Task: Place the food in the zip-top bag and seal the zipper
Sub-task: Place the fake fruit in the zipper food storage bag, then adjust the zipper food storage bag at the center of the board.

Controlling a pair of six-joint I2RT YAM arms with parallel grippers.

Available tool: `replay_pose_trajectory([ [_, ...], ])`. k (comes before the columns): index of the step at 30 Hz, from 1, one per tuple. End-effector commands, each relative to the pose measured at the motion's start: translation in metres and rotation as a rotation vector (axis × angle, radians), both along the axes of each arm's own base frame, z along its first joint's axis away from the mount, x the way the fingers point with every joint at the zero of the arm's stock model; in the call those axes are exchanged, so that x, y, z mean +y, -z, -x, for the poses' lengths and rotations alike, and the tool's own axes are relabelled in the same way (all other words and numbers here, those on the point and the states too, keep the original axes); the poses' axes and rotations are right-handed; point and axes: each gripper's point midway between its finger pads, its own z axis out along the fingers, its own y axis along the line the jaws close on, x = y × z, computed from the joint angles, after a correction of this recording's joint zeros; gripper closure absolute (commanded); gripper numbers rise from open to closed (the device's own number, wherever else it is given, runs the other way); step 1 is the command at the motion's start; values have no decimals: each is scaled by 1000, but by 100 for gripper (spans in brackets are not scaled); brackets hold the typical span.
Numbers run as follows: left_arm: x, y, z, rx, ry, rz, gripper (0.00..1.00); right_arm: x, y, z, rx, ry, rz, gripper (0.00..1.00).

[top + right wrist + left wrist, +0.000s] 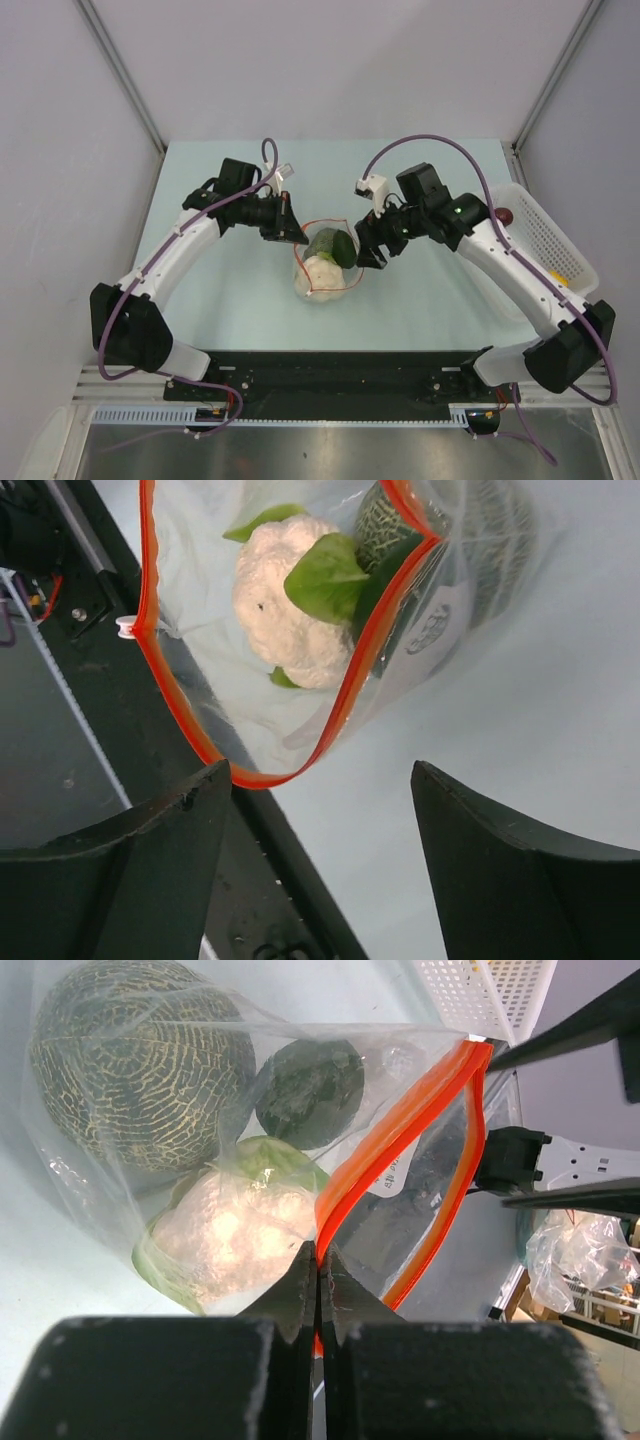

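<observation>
Zip-top bag sits mid-way across the table, cauliflower and melon inside, left gripper pinched tight on the zipper, right gripper spread wide beside the gaping mouth, so I'd hold that pinch steady and close the right gripper on the rim.

Print on zip-top bag illegible

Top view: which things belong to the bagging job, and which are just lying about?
Job: bag, zipper, cauliflower, melon, dark green ball, left gripper shut on zipper, right gripper open.
Lying about: basket, crumpled plastic.
</observation>
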Motion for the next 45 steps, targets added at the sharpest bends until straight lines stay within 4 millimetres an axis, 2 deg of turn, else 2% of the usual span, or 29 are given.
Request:
replay_pose_trajectory([
  [1, -4, -22, -5, -58, -1, 47, 100, 10, 12, 9, 123, -34, -45, 40],
  [3, -5, -23, 1, -63, 8, 43, 100, 13, 12, 8, 134, -43, -60, 68],
  [4, -6, -23, 3, -65, 11, 37, 100, 12, 10, 5, 137, -36, -70, 100],
  [6, -11, -29, 17, -70, 54, 33, 100, 9, -11, 11, 165, -41, -138, 100],
  [7, -12, -33, 22, -77, 68, 29, 100, 1, -22, 8, 180, -12, -176, 100],
  [8, -12, -38, 28, -82, 81, 16, 100, -3, -41, 16, 190, -10, -233, 100],
  [11, -14, -53, 46, -118, 122, 14, 100, -19, -75, 21, 154, 27, -312, 100],
  [13, -15, -60, 56, -131, 141, 26, 100, -25, -82, 20, 138, 50, -322, 100],
  [15, -17, -59, 60, -114, 153, 22, 100, -29, -69, 12, 134, 58, -276, 100],
  [17, -23, -48, 58, -71, 157, 21, 100, -31, -52, 1, 134, 69, -221, 100],
  [18, -26, -45, 56, -54, 152, 28, 100, -31, -37, -10, 153, 77, -189, 100],
  [21, -40, -28, 50, 76, 130, 71, 100, -36, -12, -35, 129, 76, -120, 100],
  [22, -45, -27, 53, 153, 129, 110, 100, -36, -8, -43, 108, 72, -107, 100],
  [25, -57, -24, 41, 179, 134, 148, 100, -35, 7, -57, 115, 70, -73, 100],
  [28, -61, -21, 32, 193, 96, 158, 100, -40, -1, -65, 85, 88, -76, 100],
  [29, -63, -23, 30, 181, 95, 172, 100, -44, -7, -67, 78, 103, -88, 93],
  [30, -64, -23, 30, 180, 93, 177, 100, -48, -14, -69, 66, 117, -100, 74],
  [32, -64, -19, 30, 195, 75, 184, 100, -72, -28, -71, 42, 176, -110, 52],
  [33, -63, -18, 30, 196, 71, 183, 100, -81, -38, -74, 4, 192, -103, 27],
  [34, -63, -15, 31, 208, 63, 183, 100, -104, -38, -76, 8, 258, -73, 18],
  [35, -63, -15, 30, 209, 60, 188, 100, -117, -44, -75, -15, 281, -57, 12],
  [36, -63, -15, 30, 213, 56, 192, 100, -131, -48, -76, -51, 288, -24, 7],
  [38, -62, -15, 28, 212, 50, 197, 100, -175, -37, -71, -36, 378, 80, 7],
  [40, -61, -16, 27, 210, 47, 199, 100, -211, -16, -58, -12, 393, 223, 6],
  [41, -61, -16, 26, 209, 46, 200, 100, -237, -8, -54, 8, 448, 277, 5],
  [42, -61, -16, 26, 210, 46, 200, 100, -252, 2, -50, 29, 450, 333, 0],
  [43, -61, -16, 25, 206, 48, 202, 100, -275, 15, -40, 58, 449, 433, 0],
  [45, -61, -16, 24, 205, 46, 201, 100, -308, 30, -34, 102, 488, 538, 0],
])
